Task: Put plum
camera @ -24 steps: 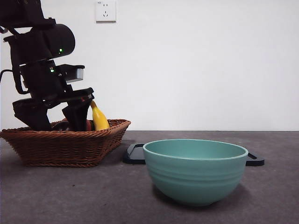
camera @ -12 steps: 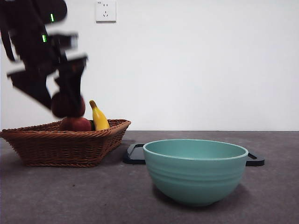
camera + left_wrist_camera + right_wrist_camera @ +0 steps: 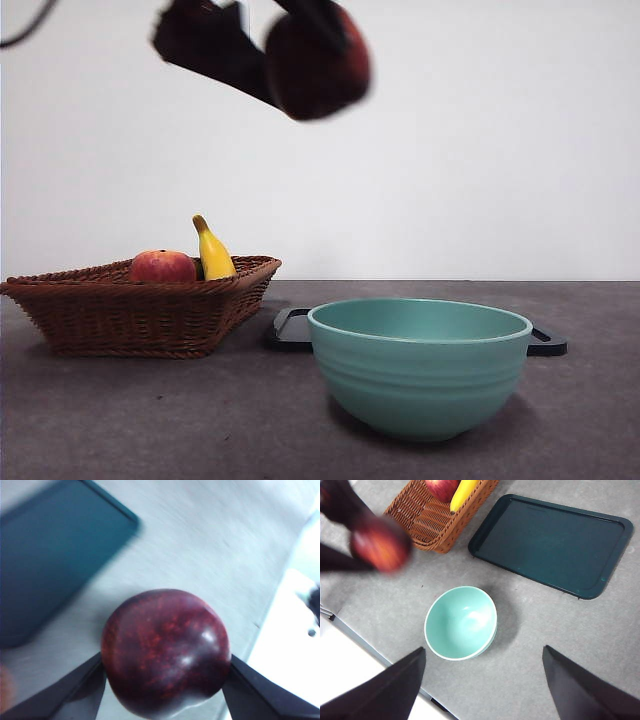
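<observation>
My left gripper (image 3: 300, 45) is shut on the plum (image 3: 317, 62), a glossy dark maroon fruit, and holds it high in the air, up and to the left of the green bowl (image 3: 418, 365). In the left wrist view the plum (image 3: 166, 651) fills the space between the two jaws, above the grey table. The right wrist view shows the plum (image 3: 380, 543) blurred, beside the basket (image 3: 427, 520) and off the bowl's (image 3: 460, 622) side. My right gripper (image 3: 482, 687) is open and empty, high above the bowl.
The wicker basket (image 3: 140, 305) at the left holds a red-orange fruit (image 3: 162, 266) and a yellow banana (image 3: 212, 251). A dark tray (image 3: 290, 330) lies behind the bowl; it also shows in the right wrist view (image 3: 550, 542). The table's front edge is near the bowl.
My left gripper has lifted the plum out of the basket and carried it up and to the right, toward the bowl. The red-orange fruit and banana stay in the basket.
</observation>
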Robot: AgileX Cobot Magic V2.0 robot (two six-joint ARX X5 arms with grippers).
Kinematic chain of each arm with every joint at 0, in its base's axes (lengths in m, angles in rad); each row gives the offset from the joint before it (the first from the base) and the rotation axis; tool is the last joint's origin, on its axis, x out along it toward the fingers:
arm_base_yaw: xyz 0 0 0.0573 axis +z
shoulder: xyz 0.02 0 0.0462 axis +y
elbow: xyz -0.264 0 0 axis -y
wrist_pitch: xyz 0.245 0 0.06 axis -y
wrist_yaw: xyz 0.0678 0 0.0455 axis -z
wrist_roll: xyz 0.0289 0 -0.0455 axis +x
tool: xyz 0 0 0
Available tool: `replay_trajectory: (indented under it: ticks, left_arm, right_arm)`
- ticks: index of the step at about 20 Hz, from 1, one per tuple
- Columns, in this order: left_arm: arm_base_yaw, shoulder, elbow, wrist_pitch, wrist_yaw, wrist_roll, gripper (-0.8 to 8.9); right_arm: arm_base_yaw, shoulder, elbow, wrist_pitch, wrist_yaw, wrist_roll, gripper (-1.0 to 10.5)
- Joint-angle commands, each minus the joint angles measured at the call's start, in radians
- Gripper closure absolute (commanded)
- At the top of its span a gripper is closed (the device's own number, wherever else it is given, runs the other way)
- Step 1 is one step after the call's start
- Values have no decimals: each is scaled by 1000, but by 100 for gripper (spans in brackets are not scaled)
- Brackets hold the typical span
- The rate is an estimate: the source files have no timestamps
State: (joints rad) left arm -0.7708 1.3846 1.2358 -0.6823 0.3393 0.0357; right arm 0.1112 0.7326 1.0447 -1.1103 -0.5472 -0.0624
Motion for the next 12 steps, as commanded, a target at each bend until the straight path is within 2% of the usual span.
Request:
replay_trajectory:
  ticks: [1, 5, 10, 12]
  left_arm:
    - [-51, 82, 19, 30, -11, 9, 517]
    - [-105, 208, 19, 68, -61, 35, 538]
    - [-137, 343, 19, 102, -64, 62, 537]
    - [-146, 378, 19, 104, -110, 82, 537]
  right_arm:
    - [4, 5, 20, 10, -3, 10, 573]
    - [4, 5, 20, 9, -3, 10, 573]
    - [4, 5, 20, 9, -3, 10, 573]
    - [4, 5, 20, 9, -3, 10, 573]
